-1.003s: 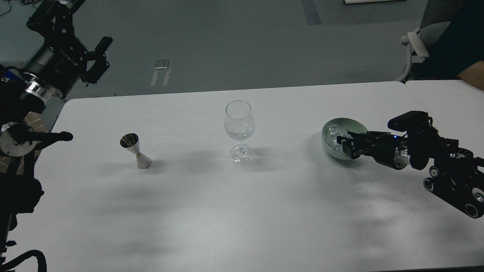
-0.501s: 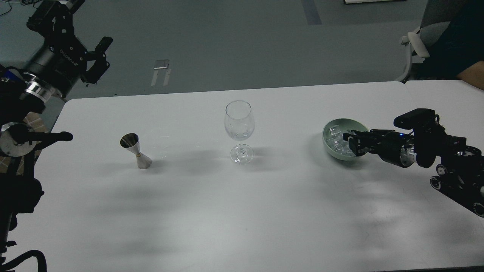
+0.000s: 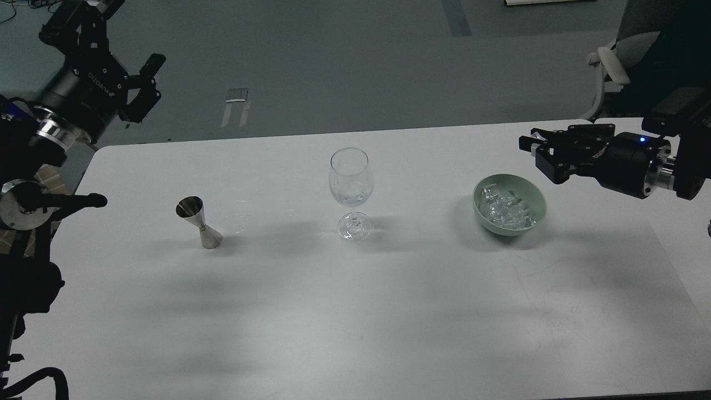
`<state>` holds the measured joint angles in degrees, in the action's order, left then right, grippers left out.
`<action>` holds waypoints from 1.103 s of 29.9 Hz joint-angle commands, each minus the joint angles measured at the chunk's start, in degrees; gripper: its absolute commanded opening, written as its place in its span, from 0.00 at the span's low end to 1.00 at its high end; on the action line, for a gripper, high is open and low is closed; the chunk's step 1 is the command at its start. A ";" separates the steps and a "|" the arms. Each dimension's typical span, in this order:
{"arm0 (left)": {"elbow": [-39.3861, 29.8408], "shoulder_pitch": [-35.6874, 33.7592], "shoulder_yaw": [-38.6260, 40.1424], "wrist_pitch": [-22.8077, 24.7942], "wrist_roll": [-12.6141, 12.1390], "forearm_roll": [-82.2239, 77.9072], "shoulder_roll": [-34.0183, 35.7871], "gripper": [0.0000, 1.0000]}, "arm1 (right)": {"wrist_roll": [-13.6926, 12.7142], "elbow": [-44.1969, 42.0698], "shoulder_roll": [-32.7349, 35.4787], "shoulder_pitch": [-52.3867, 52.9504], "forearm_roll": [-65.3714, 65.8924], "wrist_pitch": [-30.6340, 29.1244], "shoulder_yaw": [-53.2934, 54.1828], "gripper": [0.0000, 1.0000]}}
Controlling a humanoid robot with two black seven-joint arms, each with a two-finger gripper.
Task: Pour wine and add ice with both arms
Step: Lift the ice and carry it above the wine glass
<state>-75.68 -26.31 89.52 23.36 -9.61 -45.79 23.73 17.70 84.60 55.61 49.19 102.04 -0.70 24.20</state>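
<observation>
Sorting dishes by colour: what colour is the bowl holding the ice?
Pale green, seen in the head view: the bowl with ice.

A white table [image 3: 333, 311] with rounded corners fills the lower view, soft shadows lying across it. Beyond it spreads a grey floor [image 3: 344, 61] with a darker stripe [image 3: 456, 16] and a small metal plate [image 3: 238, 95]. A white office chair [image 3: 614, 61] stands at upper right
</observation>
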 commanded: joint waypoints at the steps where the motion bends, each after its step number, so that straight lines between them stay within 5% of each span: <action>1: 0.00 -0.14 -0.05 0.02 -0.05 0.00 0.00 0.97 | 0.05 0.92 -0.24 6.07 0.09 -0.70 -0.73 0.10; 9: 0.00 -0.14 -0.05 0.02 -0.05 0.00 0.09 0.97 | 0.05 -0.57 -10.08 23.83 -1.05 -5.80 -11.35 0.10; 17: 0.00 -0.14 -0.05 0.02 -0.05 0.00 0.17 0.97 | 0.49 -14.89 -27.83 37.11 -5.62 -9.31 -23.76 0.10; 27: 0.00 0.12 -0.05 0.02 -0.05 0.00 0.18 0.97 | 7.78 -26.49 -41.27 43.35 -13.88 -26.70 -26.56 0.08; 33: 0.00 0.12 -0.05 0.02 -0.05 0.00 0.00 0.97 | 9.81 -32.99 -47.69 43.36 -13.89 -27.30 -29.29 0.09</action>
<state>-75.68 -26.19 89.47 23.39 -9.67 -45.78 23.82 26.68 55.09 11.29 92.51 88.18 -27.80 -3.58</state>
